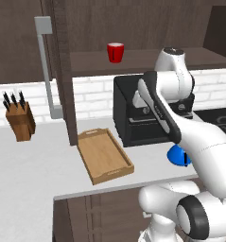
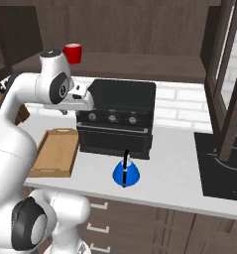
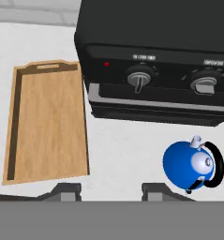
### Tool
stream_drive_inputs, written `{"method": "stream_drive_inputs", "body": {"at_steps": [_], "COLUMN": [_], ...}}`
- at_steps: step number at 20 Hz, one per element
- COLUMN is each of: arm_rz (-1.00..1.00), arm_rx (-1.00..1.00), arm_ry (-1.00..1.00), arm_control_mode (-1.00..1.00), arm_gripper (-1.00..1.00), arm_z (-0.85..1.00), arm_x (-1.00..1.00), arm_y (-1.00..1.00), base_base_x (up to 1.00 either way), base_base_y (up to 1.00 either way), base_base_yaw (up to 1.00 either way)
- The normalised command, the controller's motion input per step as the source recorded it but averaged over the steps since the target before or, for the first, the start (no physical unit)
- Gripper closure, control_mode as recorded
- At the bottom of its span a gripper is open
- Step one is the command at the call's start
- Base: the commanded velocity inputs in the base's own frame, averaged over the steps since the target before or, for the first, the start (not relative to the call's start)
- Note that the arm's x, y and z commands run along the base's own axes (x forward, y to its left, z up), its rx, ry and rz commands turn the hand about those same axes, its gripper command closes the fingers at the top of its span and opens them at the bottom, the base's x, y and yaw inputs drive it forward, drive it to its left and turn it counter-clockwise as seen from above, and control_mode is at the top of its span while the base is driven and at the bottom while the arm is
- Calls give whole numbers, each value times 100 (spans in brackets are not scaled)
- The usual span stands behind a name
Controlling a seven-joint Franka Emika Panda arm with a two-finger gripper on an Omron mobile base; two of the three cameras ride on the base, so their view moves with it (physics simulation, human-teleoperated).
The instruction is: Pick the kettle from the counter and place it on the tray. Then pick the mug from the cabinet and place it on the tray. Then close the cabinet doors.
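Just past my finger tips (image 3: 65, 190) lies bare counter (image 3: 118, 154), and my gripper (image 3: 111, 191) hangs over it with its jaws apart and nothing between them. Off to the right of the tips sits the kettle (image 3: 186, 166), blue, upright on the counter, its black handle arching over the top. It stands clear of my fingers and close in front of the black oven (image 3: 155, 56), not touching it.

To the left of my tips lies the tray (image 3: 48, 126), flat on the counter with nothing in it. Its long side runs beside the oven's left end, just apart from it.

From the right base view, the kettle (image 2: 125, 172) rests near the counter's front edge, before the oven (image 2: 117, 116), and the tray (image 2: 55, 151) lies to the oven's left. My arm reaches over the counter between the tray and the kettle.

From the left base view, the kettle (image 1: 178, 156) peeks out from behind my forearm, and the tray (image 1: 105, 155) sits between the oven (image 1: 128, 113) and an open cabinet door (image 1: 62, 71) with its grey bar handle (image 1: 46, 66). Up on the cabinet (image 1: 143, 59) shelf stands the red mug (image 1: 115, 52), upright. A knife block (image 1: 20, 118) stands on the counter (image 1: 34, 160) well to the left.
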Motion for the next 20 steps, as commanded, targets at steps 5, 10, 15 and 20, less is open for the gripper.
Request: {"method": "stream_drive_inputs", "body": {"at_steps": [5, 10, 15, 20], "arm_rz": [-9, -13, -12, -3], "arm_rx": [0, 1, 5, 3], "arm_ry": [1, 2, 0, 0], "arm_control_mode": [-100, -100, -100, -100], "arm_gripper": [-100, -100, -100, -100], "arm_z": [-18, -42, -28, -7], "arm_x": [-1, -19, -20, -4], "arm_y": [-23, -98, -99, -54], "base_base_x": [0, 0, 0, 0], "base_base_y": [0, 0, 0, 0], "base_base_yaw": [0, 0, 0, 0]}}
